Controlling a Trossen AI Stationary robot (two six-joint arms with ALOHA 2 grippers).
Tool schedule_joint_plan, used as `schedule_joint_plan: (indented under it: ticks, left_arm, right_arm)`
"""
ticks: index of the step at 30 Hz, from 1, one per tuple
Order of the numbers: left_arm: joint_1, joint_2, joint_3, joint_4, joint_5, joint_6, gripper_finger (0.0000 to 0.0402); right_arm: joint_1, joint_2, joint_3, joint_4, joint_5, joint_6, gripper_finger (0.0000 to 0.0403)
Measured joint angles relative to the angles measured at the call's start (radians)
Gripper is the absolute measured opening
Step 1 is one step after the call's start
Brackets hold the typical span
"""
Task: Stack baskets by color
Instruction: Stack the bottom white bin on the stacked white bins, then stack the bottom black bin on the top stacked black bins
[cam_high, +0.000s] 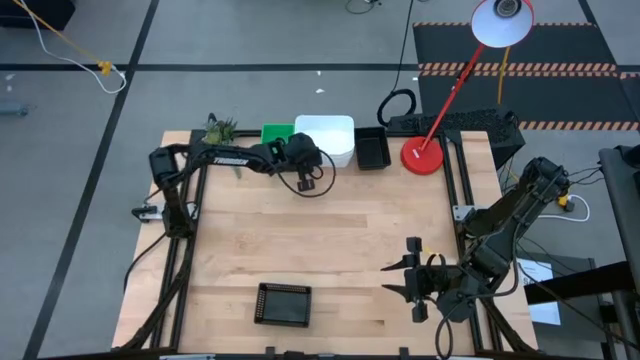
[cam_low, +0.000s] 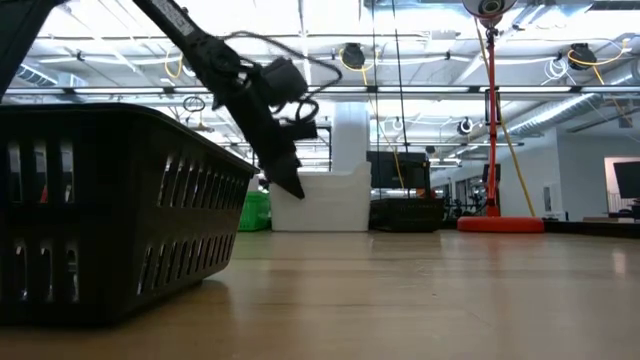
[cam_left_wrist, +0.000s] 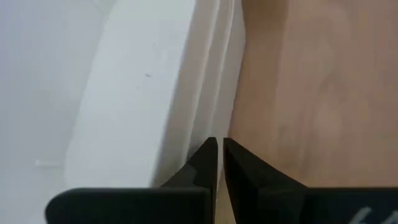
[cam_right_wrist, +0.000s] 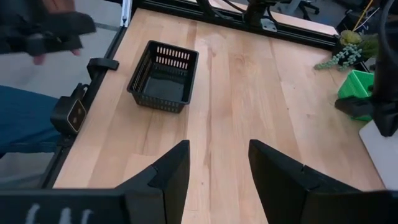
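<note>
A white basket (cam_high: 330, 135) stands at the table's far edge, with a green basket (cam_high: 275, 133) on its left and a black basket (cam_high: 372, 148) on its right. A second black basket (cam_high: 283, 303) rests on its bottom near the front edge. My left gripper (cam_high: 312, 165) reaches down to the white basket's near left corner (cam_low: 290, 192), its fingers shut and empty just outside the wall. My right gripper (cam_high: 397, 279) hangs open above the table's near right part, with nothing between its fingers (cam_right_wrist: 219, 149). My left gripper (cam_left_wrist: 219, 146) is shut just beside the white basket's near wall (cam_left_wrist: 219, 127), close to its left corner. Both fingers are on the outside. The fingers slant down from the table's left and lie along the wall. The basket stands level on the table.
A red lamp base (cam_high: 423, 157) stands right of the far black basket, its pole leaning over the far edge. A small plant (cam_high: 222, 130) lies at the far left. A person's hand and leg (cam_right_wrist: 37, 37) show beside the near black basket's end of the table.
</note>
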Motion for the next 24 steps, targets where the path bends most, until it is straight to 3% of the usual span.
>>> schedule_joint_plan:
  ticks: [8, 12, 17, 24]
  left_arm:
    - [-0.142, -0.231, -0.001, -0.27, 0.086, -0.223, 0.0028]
    - [-0.285, -0.357, -0.021, -0.356, 0.073, -0.279, 0.0028]
    - [-0.428, -0.519, -0.157, -0.331, 0.015, -0.356, 0.0028]
    - [-0.485, -0.772, -0.376, -0.328, -0.088, -0.51, 0.0028]
  right_arm:
    - [-0.061, 0.038, 0.0, 0.08, 0.018, -0.009, 0.0157]
    - [-0.138, 0.099, 0.0, 0.198, -0.138, -0.128, 0.0157]
    - [-0.244, 0.204, -0.001, 0.359, -0.391, -0.288, 0.0157]
    - [-0.359, 0.339, 0.0, 0.524, -0.634, -0.493, 0.0157]
